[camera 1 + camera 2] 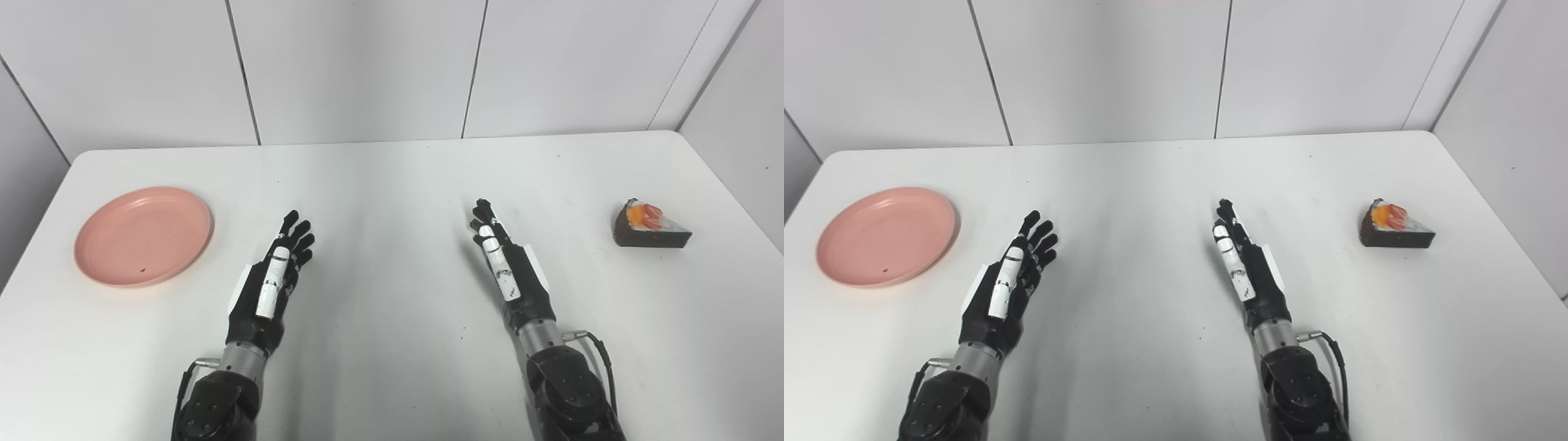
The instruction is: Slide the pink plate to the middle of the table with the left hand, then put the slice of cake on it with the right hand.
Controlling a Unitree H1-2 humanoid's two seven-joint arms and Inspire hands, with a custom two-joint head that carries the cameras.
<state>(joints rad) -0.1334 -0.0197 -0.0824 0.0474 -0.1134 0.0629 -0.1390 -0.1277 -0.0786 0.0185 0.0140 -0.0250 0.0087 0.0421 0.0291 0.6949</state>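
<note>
Table (392,184): white top with rounded far corners, walled by pale panels behind and at both sides; it carries everything listed below, and its middle is bare, which is where the task wants the plate

Left hand (272,278): black with white plates, over the near half of the table left of centre, fingers straight and apart, holding nothing. It stands near the plate's right rim but apart from it, probably poised to start the slide

Right hand (508,263): same build, over the near half right of centre, turned edge-on with fingers extended, holding nothing. It is well apart from the cake and likely waiting its turn, since the plate must come first

Pink plate (144,236): round, shallow, flat on the table beside the left edge, roughly midway between near and far edges. One small dark speck sits on its inside; otherwise it holds nothing. Not yet moved to the middle

Slice of cake (650,225): dark chocolate wedge with white cream and orange-red fruit on top, lying by the right edge with its point toward that edge, untouched, on the right hand's side so that hand can reach it
</note>
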